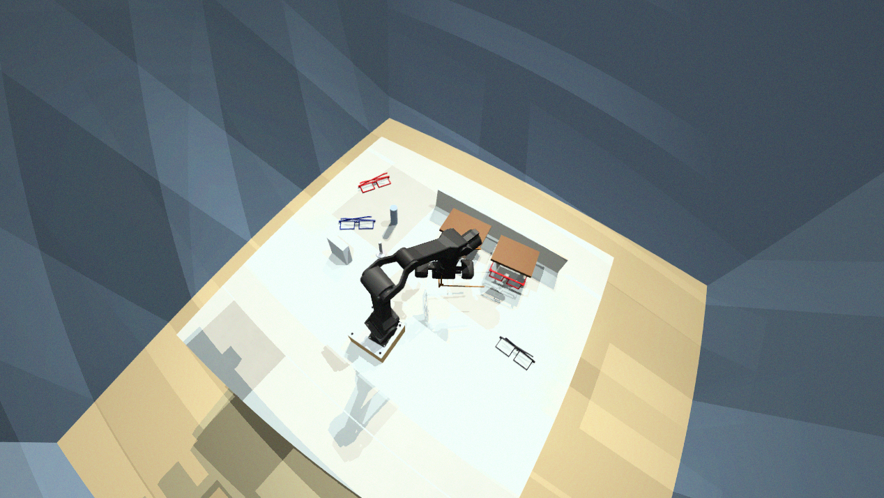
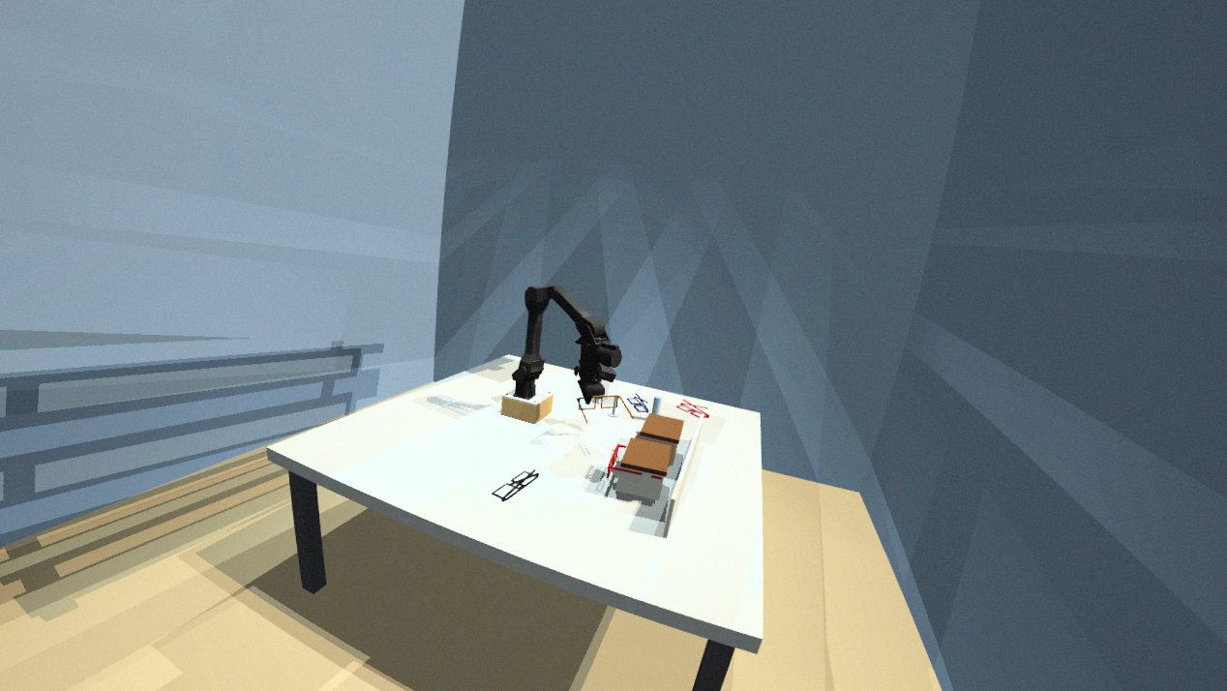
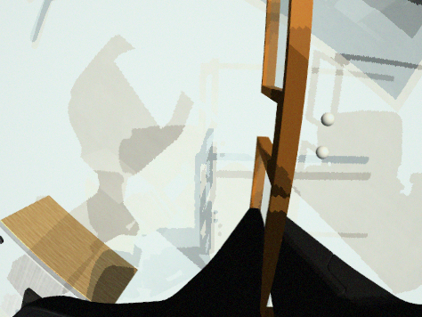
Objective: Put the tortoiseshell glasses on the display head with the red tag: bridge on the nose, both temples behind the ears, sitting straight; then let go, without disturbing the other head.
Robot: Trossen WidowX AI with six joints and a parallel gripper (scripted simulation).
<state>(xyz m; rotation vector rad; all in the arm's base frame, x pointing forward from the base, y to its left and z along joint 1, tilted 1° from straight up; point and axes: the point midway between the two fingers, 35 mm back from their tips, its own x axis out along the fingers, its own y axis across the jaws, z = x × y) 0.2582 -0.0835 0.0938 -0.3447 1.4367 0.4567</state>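
My gripper (image 2: pixel 588 401) (image 3: pixel 261 219) is shut on the front frame of the tortoiseshell glasses (image 1: pixel 461 285) (image 2: pixel 625 406) (image 3: pixel 296 67), to one side of the bridge. The glasses hang above the table with both temples unfolded towards the display heads. One head with a brown top (image 1: pixel 462 220) (image 2: pixel 663 426) is partly behind my arm in the top view; no glasses can be made out on it. The other head with a brown top (image 1: pixel 516 254) (image 2: pixel 646 455) wears red glasses (image 1: pixel 507 281). I cannot make out the red tag. The fingertips are hidden under the wrist in the top view.
Folded red glasses (image 1: pixel 374 183), blue glasses (image 1: pixel 356 222) and black glasses (image 1: pixel 516 349) lie on the table. A blue-grey cylinder (image 1: pixel 394 215), a grey block (image 1: pixel 339 250) and a thin post (image 1: pixel 380 247) stand left of my gripper. A low grey panel (image 1: pixel 451 201) stands behind the heads.
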